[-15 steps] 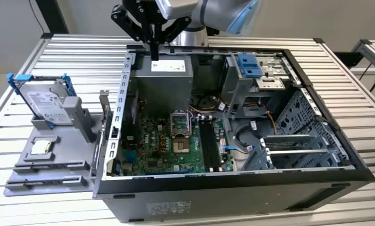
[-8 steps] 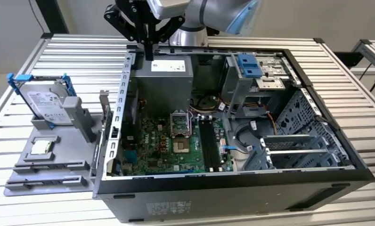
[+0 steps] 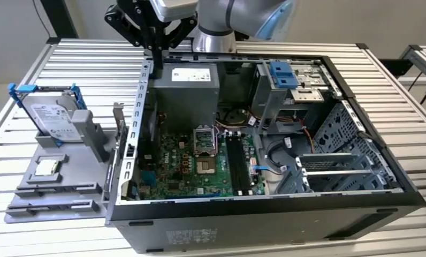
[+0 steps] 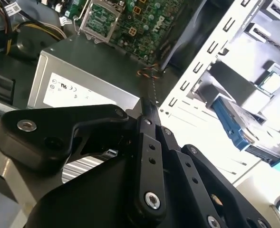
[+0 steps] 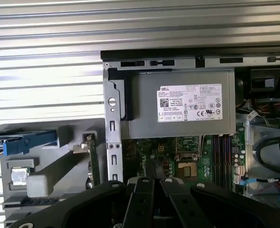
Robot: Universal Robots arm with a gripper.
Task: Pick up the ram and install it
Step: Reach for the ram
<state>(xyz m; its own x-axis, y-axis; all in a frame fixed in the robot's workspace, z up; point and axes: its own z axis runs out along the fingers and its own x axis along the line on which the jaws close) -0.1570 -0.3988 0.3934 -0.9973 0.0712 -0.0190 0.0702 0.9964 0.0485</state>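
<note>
Where the ram (image 5: 93, 161) stands: I can't make it out; the long ram holders in the grey tray (image 3: 56, 208) look empty.
Fingers (image 4: 148, 142): drawn close together, with nothing between them that I can make out; they hang over the case's corner by the power supply (image 5: 144, 109).
Grasp: I judge they must spread first, then take the stick by its flat faces near the middle, so it lifts straight.
Neighbours: the hard drive (image 3: 52, 115) and small chip (image 3: 47, 167) share the tray; I keep off both.
Slots (image 3: 236, 160): black, beside the processor socket (image 3: 206, 140); I want the stick held square for them.
</note>
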